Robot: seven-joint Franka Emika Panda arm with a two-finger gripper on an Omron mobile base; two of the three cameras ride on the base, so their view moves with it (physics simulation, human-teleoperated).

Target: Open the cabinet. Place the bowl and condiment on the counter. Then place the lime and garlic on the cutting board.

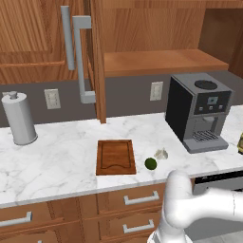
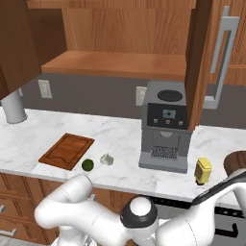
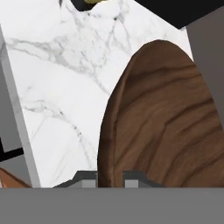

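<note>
Gripper (image 3: 110,177) clamped on bowl (image 3: 162,118) rim, over counter (image 3: 65,78) right end. Watch thin rim hold: bowl can slip, clip condiment (image 2: 202,171) nearby.

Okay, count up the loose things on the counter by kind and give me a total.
Produce: 2, the lime and the garlic
Boards: 1, the cutting board
Bottles: 1, the condiment
Bowls: 1, the bowl, its rim between the tool's fingertips
Appliances: 1, the coffee machine
Paper towel holders: 1, the grey roll on its stand
Total: 7
</note>
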